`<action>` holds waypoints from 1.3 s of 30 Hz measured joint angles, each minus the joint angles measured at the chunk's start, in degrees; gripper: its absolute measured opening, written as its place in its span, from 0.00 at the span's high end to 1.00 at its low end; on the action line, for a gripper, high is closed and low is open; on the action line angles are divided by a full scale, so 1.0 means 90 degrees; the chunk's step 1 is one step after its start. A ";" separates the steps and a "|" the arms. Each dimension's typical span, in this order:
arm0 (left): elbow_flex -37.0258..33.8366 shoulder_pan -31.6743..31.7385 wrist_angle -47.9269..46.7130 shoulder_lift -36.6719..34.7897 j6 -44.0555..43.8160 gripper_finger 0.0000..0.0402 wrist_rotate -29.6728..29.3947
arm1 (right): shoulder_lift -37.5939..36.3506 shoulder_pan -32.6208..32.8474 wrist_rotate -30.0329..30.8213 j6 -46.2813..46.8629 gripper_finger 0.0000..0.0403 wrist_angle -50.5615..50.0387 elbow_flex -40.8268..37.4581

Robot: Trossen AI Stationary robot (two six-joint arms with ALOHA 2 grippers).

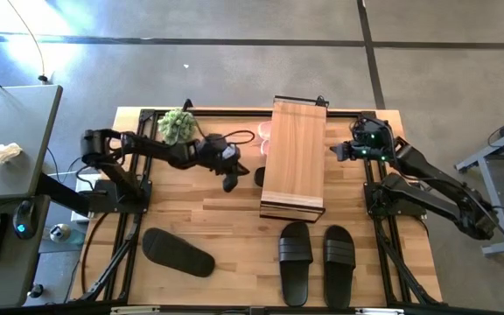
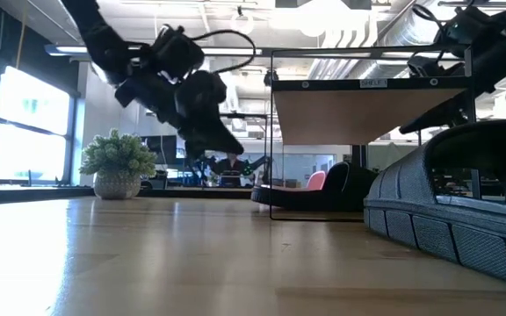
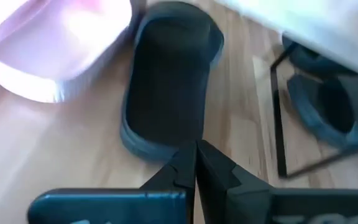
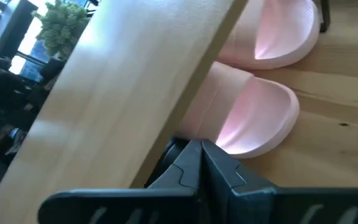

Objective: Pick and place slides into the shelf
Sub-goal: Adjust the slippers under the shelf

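Already, the shelf is standing on the table between the two arms, its long light-wood plank top running front to back. Under it the pale pink slides are lying side by side, their ends poking out from the plank's left edge in the high view. One black slide is lying at the shelf's left side, partly under the plank. Two more black slides are resting as a pair on the table in front of the shelf, and a single black slide is lying well apart to the left, turned at an angle.

The left gripper is hovering just beside that half-tucked black slide, fingers pinched together and grasping nothing. The right gripper is waiting near the shelf's right edge, likewise clenched and empty.

A potted plant is sitting at the table's far left corner.
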 joint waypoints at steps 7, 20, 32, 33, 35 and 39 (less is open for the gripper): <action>-0.0081 -0.0125 -0.0293 0.0399 0.0352 1.00 -0.0290 | -0.0063 0.0107 -0.0103 -0.0003 1.00 -0.0001 0.0000; -0.0005 -0.0550 0.0385 0.1041 0.0096 1.00 -0.0563 | -0.0009 0.2049 -0.0242 -0.0211 1.00 -0.0769 0.1296; 0.0929 -0.0573 -0.0153 0.1787 -0.0209 1.00 -0.0807 | 0.1986 0.4569 0.0428 0.0385 1.00 -0.0665 0.2273; 0.0930 -0.0573 -0.0079 0.1787 -0.0207 1.00 -0.0866 | 0.2159 0.4672 0.0455 0.0385 1.00 -0.0665 0.2331; 0.0936 -0.0573 -0.0030 0.1787 -0.0205 1.00 -0.0973 | 0.2462 0.4820 0.0527 0.0365 1.00 -0.0736 0.2447; 0.0936 -0.0571 -0.0041 0.1787 -0.0212 1.00 -0.1103 | 0.2974 0.5084 0.0563 0.0335 1.00 -0.0675 0.2726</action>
